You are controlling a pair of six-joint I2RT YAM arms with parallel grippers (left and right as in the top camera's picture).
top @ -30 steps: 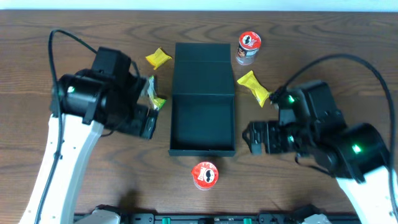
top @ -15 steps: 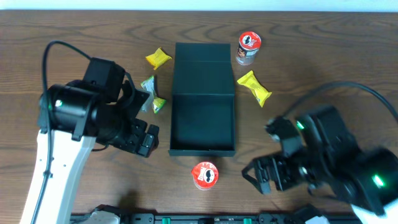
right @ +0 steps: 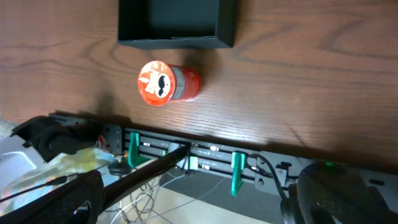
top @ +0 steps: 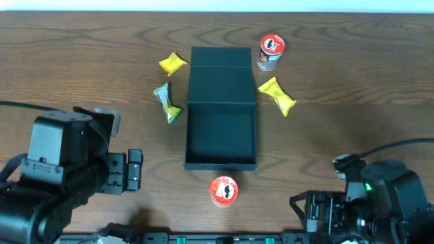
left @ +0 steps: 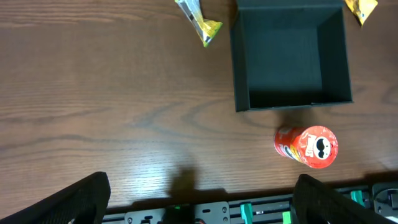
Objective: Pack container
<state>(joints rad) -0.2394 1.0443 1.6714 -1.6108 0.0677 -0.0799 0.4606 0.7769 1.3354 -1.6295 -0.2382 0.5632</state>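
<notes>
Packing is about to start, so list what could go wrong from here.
1. The near can stands close to the front wall of the container; a grab there might nudge the box out of place.
2. The far can sits beside the open lid; reaching for it could catch the flap.

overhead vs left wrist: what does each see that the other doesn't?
Only overhead: far can, left yellow packet, the box's lid.
Only left wrist: no extra thing, just more of the near can's side.
Both: open empty box, green packet, near can, right yellow packet (clipped at the wrist view's edge).
</notes>
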